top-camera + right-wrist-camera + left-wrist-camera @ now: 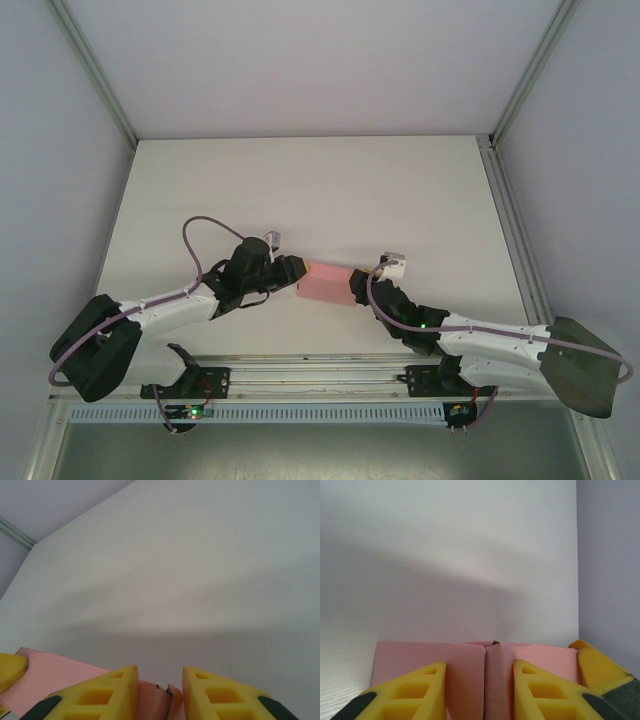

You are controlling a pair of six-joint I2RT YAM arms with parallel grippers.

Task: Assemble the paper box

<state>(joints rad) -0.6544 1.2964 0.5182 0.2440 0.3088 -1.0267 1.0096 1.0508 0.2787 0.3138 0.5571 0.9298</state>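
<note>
Near the front edge of the white worktop (300,190), between two arms, one pink box (325,283) is held up in the air, its length running from arm to arm. The left arm (170,305) meets one end and the right arm (480,335) the other. Seen from the wrist, the left fingers (420,690), two yellow wedges, stand partly apart over the box and straddle a crease (485,680). Whether they clamp the card I cannot tell. The right fingers (100,695), also two yellow wedges, stand partly apart with a raised flap edge (165,692) in the gap. Pinched or free, I cannot tell.
</note>
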